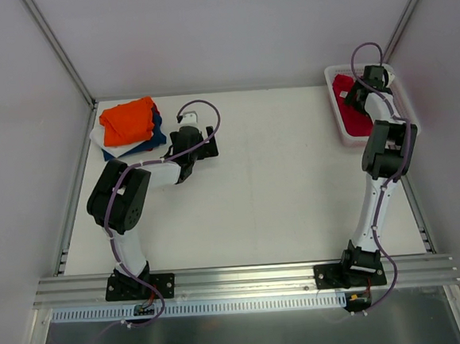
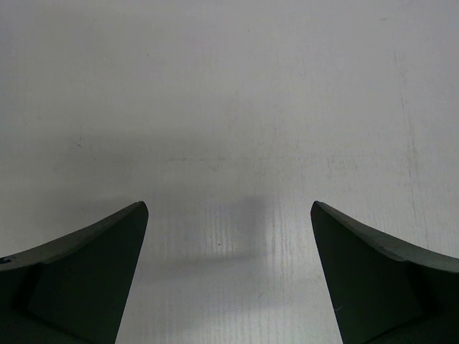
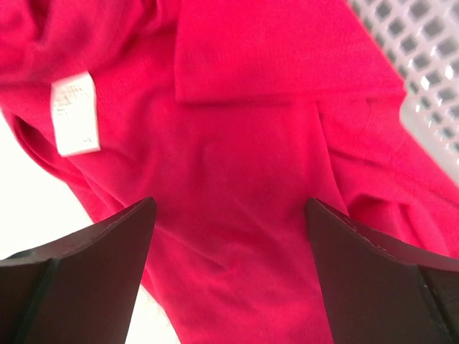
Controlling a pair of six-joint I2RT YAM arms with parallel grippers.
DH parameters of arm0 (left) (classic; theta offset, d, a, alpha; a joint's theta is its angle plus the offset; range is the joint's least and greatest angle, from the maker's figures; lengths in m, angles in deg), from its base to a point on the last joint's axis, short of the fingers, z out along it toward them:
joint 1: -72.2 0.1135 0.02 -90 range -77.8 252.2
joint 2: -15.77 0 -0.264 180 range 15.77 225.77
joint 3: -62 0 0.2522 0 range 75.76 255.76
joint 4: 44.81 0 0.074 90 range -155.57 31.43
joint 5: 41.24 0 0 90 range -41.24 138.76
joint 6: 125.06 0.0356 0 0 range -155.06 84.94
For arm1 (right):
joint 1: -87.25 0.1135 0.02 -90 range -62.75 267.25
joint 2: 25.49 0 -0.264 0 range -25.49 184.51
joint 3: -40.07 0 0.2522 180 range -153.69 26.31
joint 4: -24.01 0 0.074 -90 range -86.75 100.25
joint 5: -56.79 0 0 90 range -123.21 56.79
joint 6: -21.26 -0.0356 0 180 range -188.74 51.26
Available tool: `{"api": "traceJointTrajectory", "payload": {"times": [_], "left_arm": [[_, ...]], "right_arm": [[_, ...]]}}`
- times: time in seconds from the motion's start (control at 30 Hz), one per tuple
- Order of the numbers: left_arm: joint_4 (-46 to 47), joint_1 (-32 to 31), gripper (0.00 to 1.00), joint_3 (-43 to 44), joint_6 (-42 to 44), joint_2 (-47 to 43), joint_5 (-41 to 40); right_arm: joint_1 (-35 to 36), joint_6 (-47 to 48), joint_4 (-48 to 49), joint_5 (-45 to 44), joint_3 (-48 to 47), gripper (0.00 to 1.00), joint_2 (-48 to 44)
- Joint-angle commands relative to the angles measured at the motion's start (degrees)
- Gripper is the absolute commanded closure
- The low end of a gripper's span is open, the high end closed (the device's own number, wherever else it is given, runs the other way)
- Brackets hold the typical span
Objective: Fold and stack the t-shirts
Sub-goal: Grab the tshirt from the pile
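Observation:
A crimson-red t-shirt [image 1: 351, 113] lies crumpled in the white mesh basket [image 1: 341, 125] at the far right. In the right wrist view the red t-shirt [image 3: 244, 179] fills the frame, its small white neck label [image 3: 72, 113] at upper left. My right gripper [image 3: 229, 215] is open just above the red cloth, holding nothing. A folded stack sits at the far left: the orange t-shirt [image 1: 129, 120] on top, the white one under it, the navy-blue one at the bottom. My left gripper [image 2: 229, 215] is open and empty over bare table, right of the stack.
The basket's mesh wall [image 3: 423, 64] shows at the upper right of the right wrist view. Grey walls enclose the white table [image 1: 279, 184] on three sides. A metal rail [image 1: 246, 278] runs along the near edge by the arm bases.

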Motion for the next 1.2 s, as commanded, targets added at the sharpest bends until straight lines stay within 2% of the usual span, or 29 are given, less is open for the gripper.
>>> {"api": "traceJointTrajectory", "payload": {"times": [0.0,0.13,0.33,0.4,0.47,0.5,0.53,0.57,0.83,1.17], "left_arm": [[1.96,0.80,0.01,-0.24,-1.01,-3.14,1.24],[2.05,1.15,0.01,-0.33,-1.27,-3.22,1.50],[1.87,1.24,0.01,-0.15,-1.45,-2.96,1.94],[1.87,1.41,0.01,-0.15,-1.45,-2.96,2.03],[1.87,1.41,0.01,-0.15,-1.54,-2.96,2.12],[1.87,1.41,0.01,-0.15,-1.54,-2.87,2.12],[1.87,1.41,0.01,-0.15,-1.54,-2.96,2.12],[1.87,1.50,0.01,-0.15,-1.54,-2.96,2.20],[1.79,1.68,0.01,-0.15,-1.63,-2.96,2.47],[1.61,1.68,0.01,-0.06,-1.80,-2.96,2.55]], "right_arm": [[0.03,-0.70,-7.10,0.77,-2.34,0.10,-2.47],[-0.40,-0.17,-13.97,3.58,-8.68,0.07,2.46],[-2.25,-3.33,-15.64,8.84,-8.33,0.07,3.52],[-2.69,-3.86,-16.26,10.26,-8.42,0.15,3.95],[-2.78,-4.13,-16.26,10.70,-7.81,0.43,3.78],[-2.78,-4.04,-16.00,10.96,-7.46,0.64,3.61],[-2.69,-4.22,-16.09,11.05,-6.93,0.96,3.26],[-2.78,-4.48,-15.91,10.79,-6.58,1.00,3.17],[-2.17,-4.13,-12.05,10.35,-0.08,1.00,-3.41],[4.15,1.14,-5.63,7.10,7.93,1.00,-27.31]]}}
